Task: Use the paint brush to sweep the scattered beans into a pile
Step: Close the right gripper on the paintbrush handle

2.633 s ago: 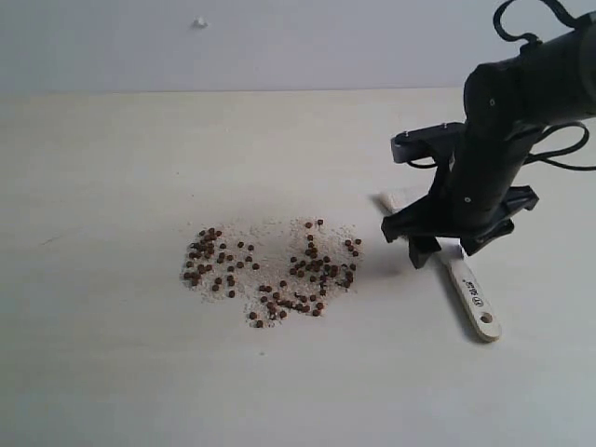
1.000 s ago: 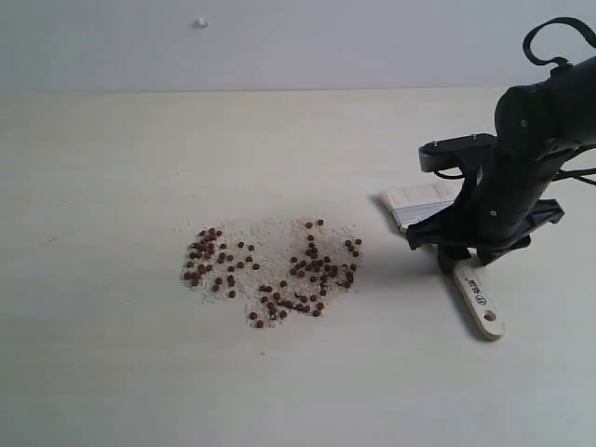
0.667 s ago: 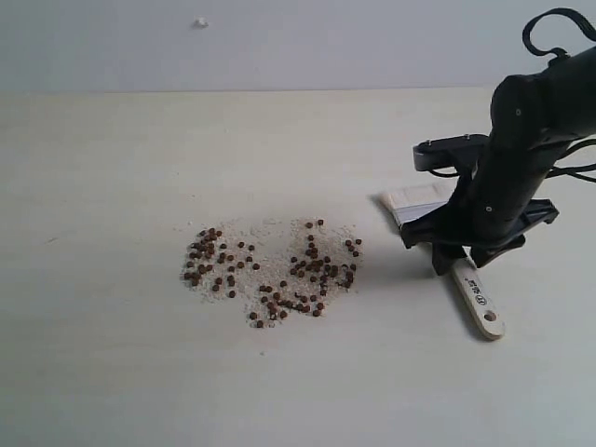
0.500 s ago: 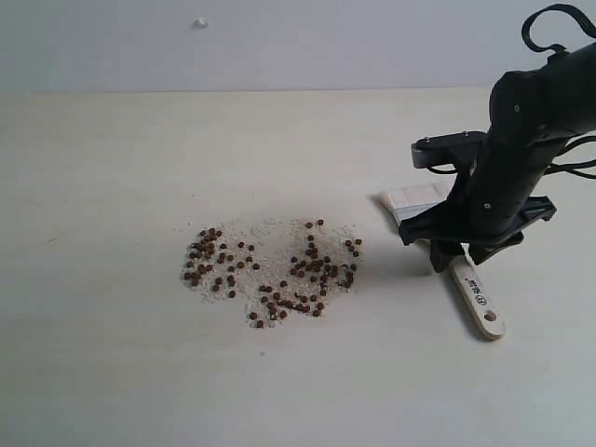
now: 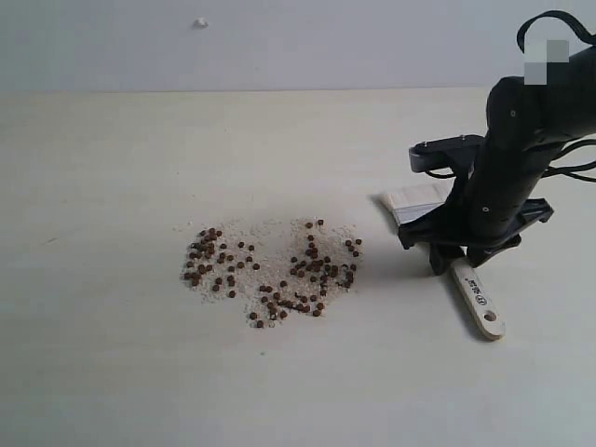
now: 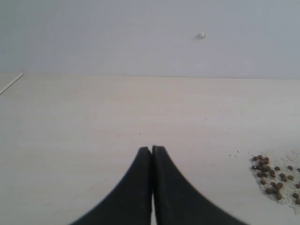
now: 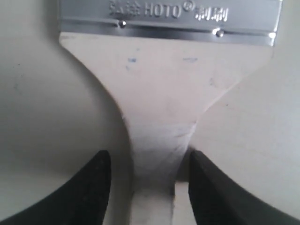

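paint brush point(image 5: 445, 250) lies flat on the pale table point(image 5: 112, 186), on the right side of the exterior view and well apart from the beans point(image 5: 270, 270). its long axis runs on a diagonal. the cream bristles point(image 5: 414, 197) point up and to the left in that view, toward the back of the table. the wooden handle point(image 5: 477, 298) points down and to the right, toward the front edge, and ends at a small hole point(image 5: 485, 318). in the right wrist view the silver ferrule point(image 7: 168, 18), with printed lettering and rivets, crosses the frame above the handle where it narrows to a neck.

the right gripper point(image 5: 453, 259) is low over that neck, just behind the ferrule. its jaws stand wide apart and straddle the handle, one dark finger point(image 7: 101, 187) on each side. a strip of table shows between this finger and the wood. the other finger is very close to the handle's edge, and it cannot be told whether it touches. the gripper is not clamped on the brush.

the left gripper point(image 6: 152, 149) has its jaws pressed together with nothing between them, above bare table to one side of the bean patch.

the beans sit in a loose, flat scatter at the middle of the table, mixed with whitish grains point(image 5: 270, 233).
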`<action>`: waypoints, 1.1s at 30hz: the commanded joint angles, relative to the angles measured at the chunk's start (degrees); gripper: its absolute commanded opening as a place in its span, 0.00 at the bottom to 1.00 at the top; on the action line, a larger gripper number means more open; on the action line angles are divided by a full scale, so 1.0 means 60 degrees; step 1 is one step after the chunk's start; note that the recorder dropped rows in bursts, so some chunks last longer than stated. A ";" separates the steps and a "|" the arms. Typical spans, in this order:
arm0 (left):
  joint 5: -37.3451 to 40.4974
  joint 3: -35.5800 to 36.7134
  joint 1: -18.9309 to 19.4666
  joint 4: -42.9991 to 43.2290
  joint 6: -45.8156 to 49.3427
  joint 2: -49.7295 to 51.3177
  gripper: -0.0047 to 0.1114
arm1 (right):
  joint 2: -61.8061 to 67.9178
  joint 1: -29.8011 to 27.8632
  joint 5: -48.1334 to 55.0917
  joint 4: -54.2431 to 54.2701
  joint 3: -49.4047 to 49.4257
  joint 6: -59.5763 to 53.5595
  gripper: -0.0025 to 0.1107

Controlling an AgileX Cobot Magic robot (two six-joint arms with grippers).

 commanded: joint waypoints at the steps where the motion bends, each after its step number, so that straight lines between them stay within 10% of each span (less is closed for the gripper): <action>1: -0.0107 0.0024 -0.0070 0.0031 -0.0011 -0.0061 0.04 | 0.0109 0.0032 -0.0022 -0.0295 -0.0224 -0.0086 0.45; 8: -0.0107 0.0024 -0.0070 0.0031 -0.0011 -0.0061 0.04 | 0.0155 0.0032 0.0355 -0.0295 -0.0534 -0.0083 0.14; 15: -0.0107 0.0024 -0.0070 0.0031 -0.0011 -0.0061 0.04 | 0.0155 0.0032 0.0388 -0.0295 -0.0534 -0.0065 0.42; 33: -0.0107 0.0024 -0.0070 0.0031 -0.0011 -0.0061 0.04 | 0.0490 0.0032 0.0431 -0.0295 -0.0534 -0.0018 0.37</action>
